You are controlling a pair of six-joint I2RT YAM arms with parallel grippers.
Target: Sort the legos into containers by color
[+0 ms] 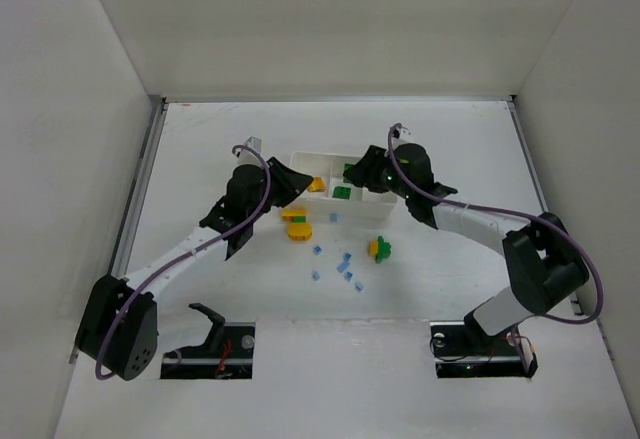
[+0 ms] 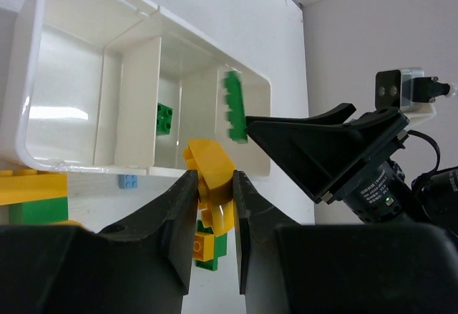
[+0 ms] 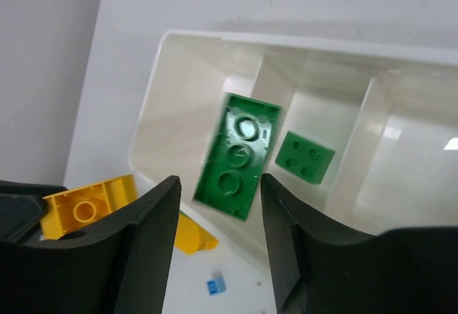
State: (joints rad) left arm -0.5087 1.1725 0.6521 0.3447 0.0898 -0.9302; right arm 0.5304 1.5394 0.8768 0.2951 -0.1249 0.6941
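While blue and yellow legos [image 1: 297,229] lie loose beside tray [image 3: 175,92], sorting judged early | left gripper [image 2: 213,178] clamped on yellow brick [image 2: 207,155] at tray rim | right gripper [image 3: 220,185] gaping, green brick [image 3: 236,157] seemingly dropping into tray

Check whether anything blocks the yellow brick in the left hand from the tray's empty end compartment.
Nothing visible does. The left hand holds the yellow brick close to the tray rim, and the empty end compartment lies open. The right hand hovers over the middle compartment, clear of the end one.
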